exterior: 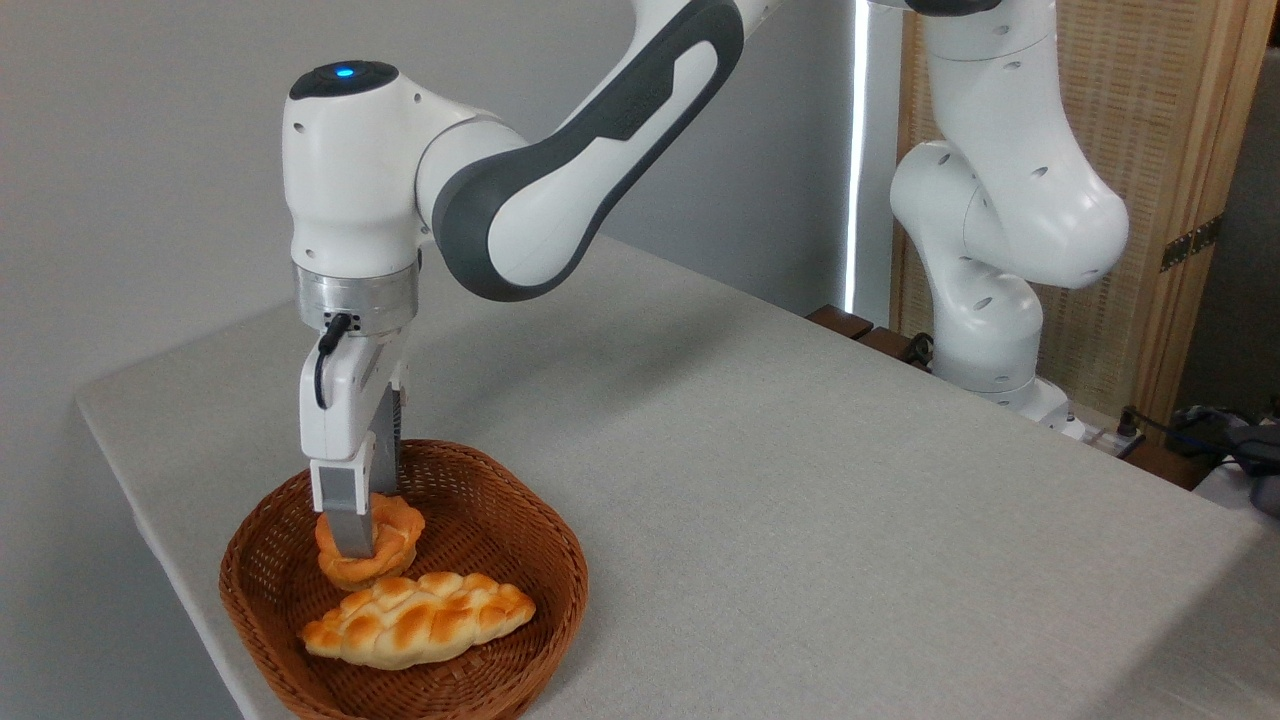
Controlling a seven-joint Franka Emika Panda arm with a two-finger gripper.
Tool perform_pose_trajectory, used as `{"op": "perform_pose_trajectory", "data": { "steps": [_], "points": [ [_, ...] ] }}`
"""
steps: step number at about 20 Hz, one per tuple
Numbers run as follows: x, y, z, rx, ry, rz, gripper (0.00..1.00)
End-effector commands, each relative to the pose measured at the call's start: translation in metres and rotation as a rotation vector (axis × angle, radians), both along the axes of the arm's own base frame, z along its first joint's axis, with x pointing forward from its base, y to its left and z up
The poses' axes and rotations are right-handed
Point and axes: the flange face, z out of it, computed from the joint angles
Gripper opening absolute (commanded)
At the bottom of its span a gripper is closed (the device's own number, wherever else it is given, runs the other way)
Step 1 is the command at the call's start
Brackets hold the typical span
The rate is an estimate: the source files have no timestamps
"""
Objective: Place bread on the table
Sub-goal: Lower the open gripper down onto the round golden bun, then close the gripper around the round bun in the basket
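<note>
Now gripper [352, 548] straddling bread [385, 540], in basket [500, 540]

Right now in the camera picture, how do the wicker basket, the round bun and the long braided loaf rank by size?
Largest to smallest, as they appear:
1. The wicker basket, holding both breads.
2. The braided loaf, clearly longer than the bun.
3. The round bun, partly hidden by the gripper, so slightly understated.
</note>
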Motion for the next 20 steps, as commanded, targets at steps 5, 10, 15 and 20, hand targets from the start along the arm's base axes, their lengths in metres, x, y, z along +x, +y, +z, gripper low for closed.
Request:
{"op": "perform_pose_trajectory", "data": {
  "steps": [5,10,15,20],
  "points": [
    [0.006,0.016,-0.002,0.006,-0.042,-0.037,1.0],
    [0.008,0.021,-0.011,0.051,-0.038,-0.057,0.9],
    [0.009,0.021,-0.012,0.053,-0.037,-0.062,0.52],
    [0.008,0.021,-0.012,0.053,-0.036,-0.062,0.42]
  ]
}}
